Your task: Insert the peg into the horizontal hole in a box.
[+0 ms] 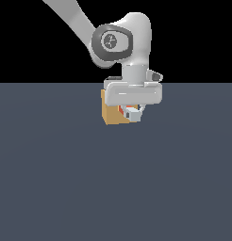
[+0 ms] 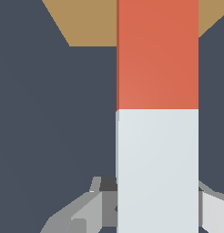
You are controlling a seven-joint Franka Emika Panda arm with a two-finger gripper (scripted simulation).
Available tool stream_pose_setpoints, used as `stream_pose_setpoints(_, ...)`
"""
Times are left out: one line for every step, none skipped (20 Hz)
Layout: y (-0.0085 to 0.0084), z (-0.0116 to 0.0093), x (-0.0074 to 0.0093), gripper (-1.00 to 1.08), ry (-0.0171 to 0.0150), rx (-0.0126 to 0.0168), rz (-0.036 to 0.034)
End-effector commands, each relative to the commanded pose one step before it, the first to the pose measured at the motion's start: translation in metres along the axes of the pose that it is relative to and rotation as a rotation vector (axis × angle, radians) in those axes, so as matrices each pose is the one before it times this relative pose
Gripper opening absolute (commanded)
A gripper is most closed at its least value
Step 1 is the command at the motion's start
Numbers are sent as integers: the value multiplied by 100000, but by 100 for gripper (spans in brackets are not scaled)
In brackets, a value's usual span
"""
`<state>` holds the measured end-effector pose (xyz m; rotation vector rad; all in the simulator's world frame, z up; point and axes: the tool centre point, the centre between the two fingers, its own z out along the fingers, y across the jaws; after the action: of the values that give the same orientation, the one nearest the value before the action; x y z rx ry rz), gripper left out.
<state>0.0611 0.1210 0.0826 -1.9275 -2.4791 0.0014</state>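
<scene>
The gripper (image 1: 132, 112) is pinching the peg (image 2: 157, 54) at its white end, and the peg's long axis points straight at the tan box (image 1: 113, 114), its orange end reaching the box face.

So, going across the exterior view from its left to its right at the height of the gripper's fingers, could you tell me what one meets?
Bare floor → the box → the peg → the gripper → bare floor again.
</scene>
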Motion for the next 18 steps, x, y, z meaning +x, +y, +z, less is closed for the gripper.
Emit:
stream_pose_setpoints(110,-193,15,-100,5,-343,-106)
stream_pose_setpoints(0,0,0,-100,0,0,0)
stream_pose_setpoints(-72,119,-1,-100,2,216,32)
stream_pose_setpoints(-2,0,49,-100,0,0,0)
stream_pose_setpoints(-5,1,145,-100,0,0,0)
stream_pose_setpoints(-8,1,242,-100,0,0,0)
stream_pose_setpoints(-11,1,338,-100,0,0,0)
stream_pose_setpoints(-14,2,434,-100,0,0,0)
stream_pose_setpoints(-16,2,530,-100,0,0,0)
stream_pose_setpoints(-23,-44,635,-100,5,-67,-15)
stream_pose_setpoints(-19,3,720,-100,0,0,0)
stream_pose_setpoints(-17,3,815,-100,0,0,0)
stream_pose_setpoints(-18,-43,895,-100,2,-68,-14)
stream_pose_setpoints(-3,3,813,-100,0,0,0)
stream_pose_setpoints(5,2,718,-100,0,0,0)
stream_pose_setpoints(12,2,622,-100,0,0,0)
stream_pose_setpoints(11,-45,531,-100,-1,-69,-5)
stream_pose_setpoints(19,1,432,-100,0,0,0)
